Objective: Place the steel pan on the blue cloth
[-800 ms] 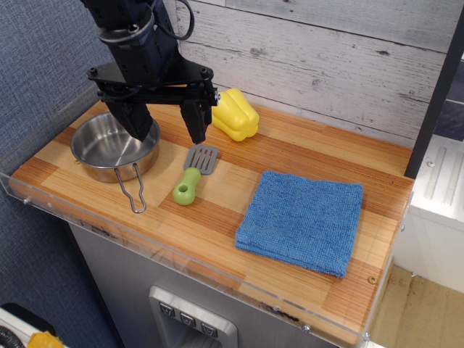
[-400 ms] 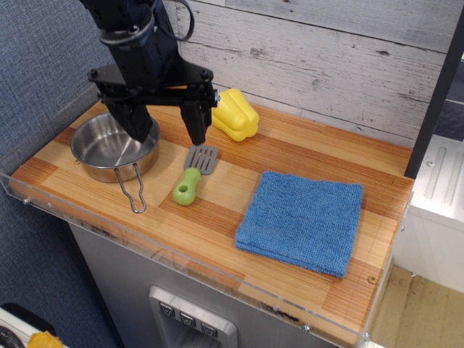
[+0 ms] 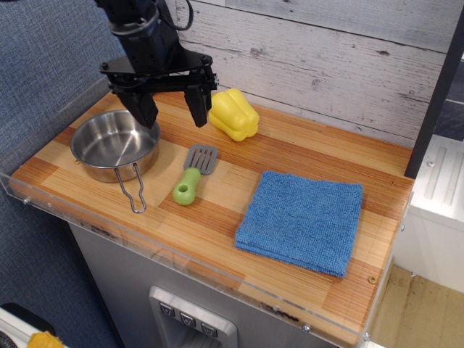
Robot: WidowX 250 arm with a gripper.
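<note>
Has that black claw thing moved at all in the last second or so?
Yes. The end effector has risen: its fingertips, earlier level with the spatula head, now sit up beside the yellow pepper. The steel pan stayed put.

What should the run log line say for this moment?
gripper: open, above counter, empty | steel pan: on counter, not grasped | blue cloth: bare | step: pick pending

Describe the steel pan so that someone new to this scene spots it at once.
On the wooden counter, look to the far left end, below the open gripper. The steel pan sits there, left of the green-handled spatula. It alone is round, shiny metal, with a looped wire handle.
</note>
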